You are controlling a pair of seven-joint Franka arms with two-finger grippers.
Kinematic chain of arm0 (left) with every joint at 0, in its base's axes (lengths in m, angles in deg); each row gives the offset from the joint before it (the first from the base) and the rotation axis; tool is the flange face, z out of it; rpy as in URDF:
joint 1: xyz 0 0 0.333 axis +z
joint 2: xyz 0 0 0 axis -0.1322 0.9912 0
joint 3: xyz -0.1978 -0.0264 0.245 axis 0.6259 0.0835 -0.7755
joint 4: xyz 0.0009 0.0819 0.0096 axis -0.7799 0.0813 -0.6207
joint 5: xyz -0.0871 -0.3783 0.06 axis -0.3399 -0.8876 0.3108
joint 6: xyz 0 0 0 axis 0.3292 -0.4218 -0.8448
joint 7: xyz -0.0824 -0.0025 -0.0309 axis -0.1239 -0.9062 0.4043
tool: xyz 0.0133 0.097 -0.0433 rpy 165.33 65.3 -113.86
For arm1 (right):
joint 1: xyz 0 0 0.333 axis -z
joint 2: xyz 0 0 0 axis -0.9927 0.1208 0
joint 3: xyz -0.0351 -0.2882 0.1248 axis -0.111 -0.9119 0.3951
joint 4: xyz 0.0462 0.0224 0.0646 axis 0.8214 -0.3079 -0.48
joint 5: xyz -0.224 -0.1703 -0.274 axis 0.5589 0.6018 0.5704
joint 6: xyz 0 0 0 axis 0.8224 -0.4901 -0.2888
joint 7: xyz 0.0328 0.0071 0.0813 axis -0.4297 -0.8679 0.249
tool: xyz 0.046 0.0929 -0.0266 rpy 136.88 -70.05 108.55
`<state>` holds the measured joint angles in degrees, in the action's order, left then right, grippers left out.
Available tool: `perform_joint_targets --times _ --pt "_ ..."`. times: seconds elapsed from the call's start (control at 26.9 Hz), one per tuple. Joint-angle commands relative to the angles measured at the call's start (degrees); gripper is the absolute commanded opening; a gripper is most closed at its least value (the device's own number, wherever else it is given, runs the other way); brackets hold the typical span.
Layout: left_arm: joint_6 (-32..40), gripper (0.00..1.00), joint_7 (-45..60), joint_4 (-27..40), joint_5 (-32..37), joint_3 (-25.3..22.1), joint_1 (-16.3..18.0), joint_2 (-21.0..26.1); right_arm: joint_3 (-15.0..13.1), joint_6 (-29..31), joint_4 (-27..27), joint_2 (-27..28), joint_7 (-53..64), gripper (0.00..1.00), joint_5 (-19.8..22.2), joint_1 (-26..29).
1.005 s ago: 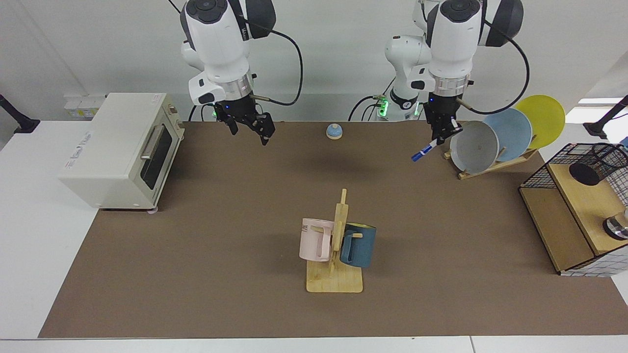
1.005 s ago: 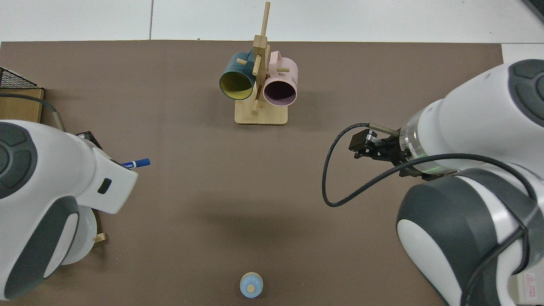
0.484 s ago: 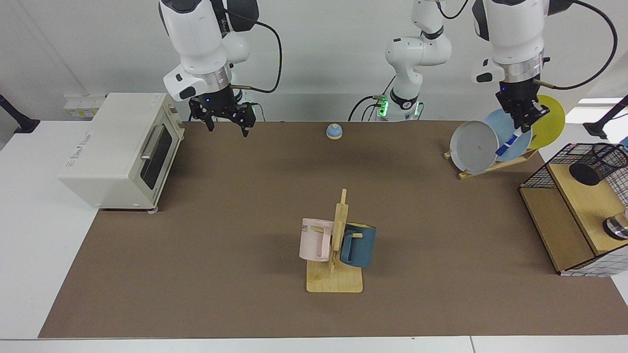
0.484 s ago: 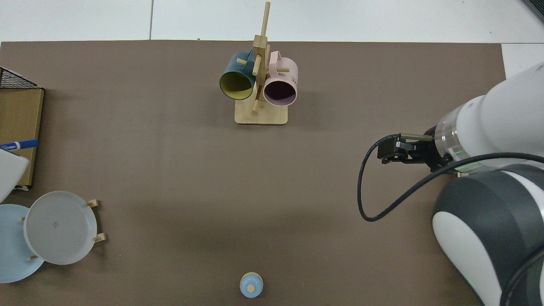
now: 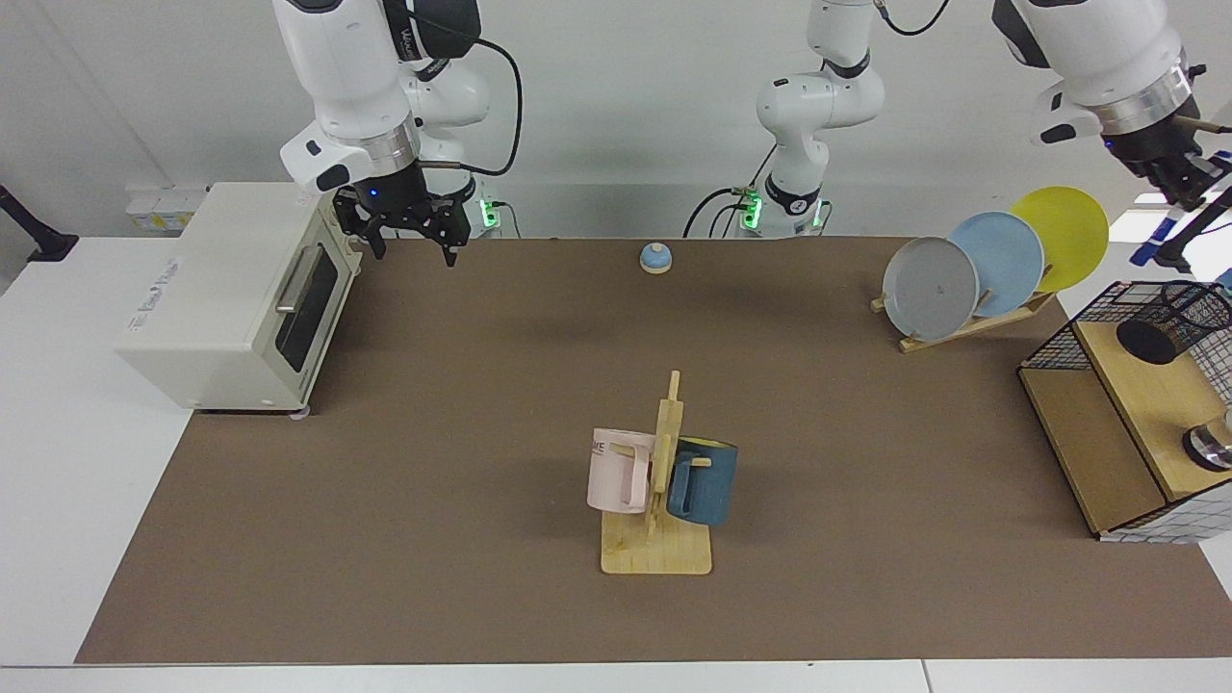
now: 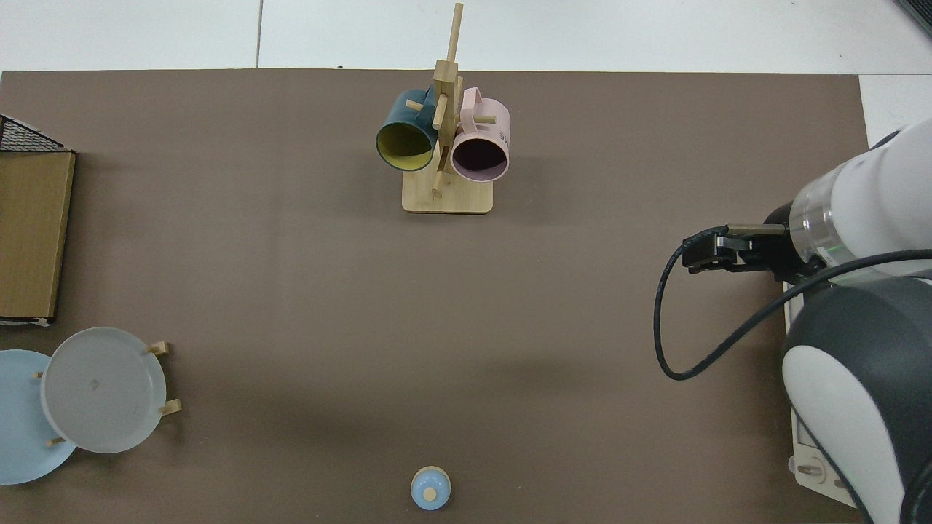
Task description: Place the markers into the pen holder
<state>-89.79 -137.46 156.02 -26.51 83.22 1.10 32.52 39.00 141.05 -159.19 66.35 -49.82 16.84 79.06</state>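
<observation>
Marker's up in the air, almost over the cup

Left gripper, upper right of the facing view, is pinched on the marker, which slants down with its blue end lowest, probably so it drops end-first into the pen holder just below on the wire shelf. The plate rack sits just beside that path, and the shelf's mesh wall could snag a low approach. Right gripper waits by the toaster oven at upper left, fingers spread and empty. Mug tree and bell are well clear.
</observation>
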Motion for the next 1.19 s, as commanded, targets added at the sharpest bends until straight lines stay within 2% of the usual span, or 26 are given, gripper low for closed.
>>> perform_joint_targets --times 0.0,0.22,0.52,0.71,0.93,1.15 --pt "-2.6 0.00 -5.4 -3.0 2.3 0.6 5.0 2.7 0.9 -3.1 3.4 0.7 3.3 0.99 2.3 1.5" --pt "-5.1 0.00 -6.9 -3.0 4.9 0.6 8.4 4.6 0.9 -3.1 3.2 -0.3 4.0 1.00 1.9 2.5" --pt "-9.5 0.00 -10.4 -2.5 5.2 0.6 12.9 7.7 0.9 -3.1 -2.1 -4.2 3.3 1.00 1.1 3.5" --pt "-10.3 0.00 -12.0 -2.3 5.0 0.6 14.1 8.1 0.9 -3.2 -3.9 -5.4 3.9 1.00 1.0 3.9" --pt "-11.0 0.00 -12.0 -1.9 5.2 0.7 14.7 10.6 0.9 -2.4 -3.6 -5.1 3.7 1.00 0.8 3.7" --pt "-10.9 0.00 -12.0 -1.8 4.7 0.8 14.5 10.9 0.9 -2.1 -3.4 -4.9 3.2 1.00 0.8 4.1"
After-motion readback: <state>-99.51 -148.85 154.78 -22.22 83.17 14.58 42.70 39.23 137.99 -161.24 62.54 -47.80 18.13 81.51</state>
